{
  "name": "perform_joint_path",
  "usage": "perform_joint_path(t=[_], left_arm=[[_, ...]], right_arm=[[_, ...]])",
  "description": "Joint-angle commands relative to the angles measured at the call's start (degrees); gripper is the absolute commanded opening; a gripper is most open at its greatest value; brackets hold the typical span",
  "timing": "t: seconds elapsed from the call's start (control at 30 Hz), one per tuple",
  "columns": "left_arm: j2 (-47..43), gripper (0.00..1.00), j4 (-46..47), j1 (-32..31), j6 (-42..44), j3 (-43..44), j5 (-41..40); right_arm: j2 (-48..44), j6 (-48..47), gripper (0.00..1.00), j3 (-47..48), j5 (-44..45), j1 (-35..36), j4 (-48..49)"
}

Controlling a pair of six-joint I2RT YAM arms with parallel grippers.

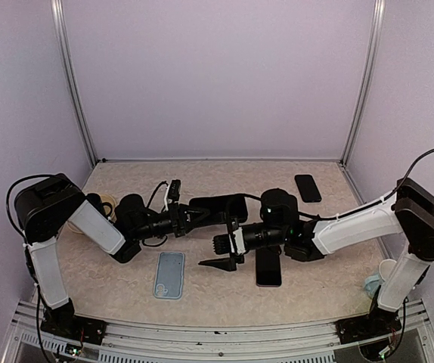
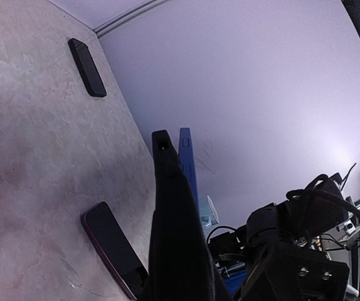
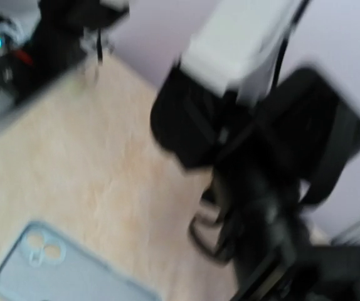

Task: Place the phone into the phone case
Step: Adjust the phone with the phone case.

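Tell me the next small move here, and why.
Probably swing the right fingers to the free end of the black slab-shaped phone the left ones seem to pinch, to grip it. The light blue plastic phone case lies flat and empty, nearer than the phone. The right fingers stand open just beside it, perhaps ready to grip the phone.
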Motion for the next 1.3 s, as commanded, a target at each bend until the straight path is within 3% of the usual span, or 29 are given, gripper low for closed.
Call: perform_joint_path(t=[0.0, 0.17, 0.37, 0.53, 0.63, 0.9, 1.27], left_arm=[[-1.32, 0.00, 3.40, -0.11, 0.53, 1.66, -1.30], [-1.29, 0.00, 3.81, 0.54, -0.38, 1.39, -1.03], [-1.55, 0.00, 4.61, 1.22, -2.09, 1.32, 0.99], [-3.08, 0.00, 3.33, 1.39, -1.58, 1.48, 2.10], [-4.05, 0.00, 2.52, 1.39, -0.67, 1.44, 2.67], [-7.68, 0.00, -0.15, 1.39, 3.93, 0.11, 3.93], [-9.55, 0.00, -1.61, 1.80, 11.06, 0.16, 7.91]], right_arm=[[-3.51, 1.38, 0.85, 0.66, -4.23, -0.30, 3.90], [-7.70, 1.11, 0.86, 0.84, 1.36, -0.64, -0.50], [-13.11, 0.76, 0.87, 1.96, 18.34, -2.03, -11.35], [-16.94, 0.36, 0.88, 0.11, 23.27, -4.70, -14.30], [-17.83, 5.47, 0.89, 1.11, 24.15, -7.29, -16.80], [-15.86, 26.91, 0.88, 6.87, 17.72, -14.07, -25.55], [-13.25, 51.03, 0.86, 10.52, -8.01, -25.61, -28.93]])
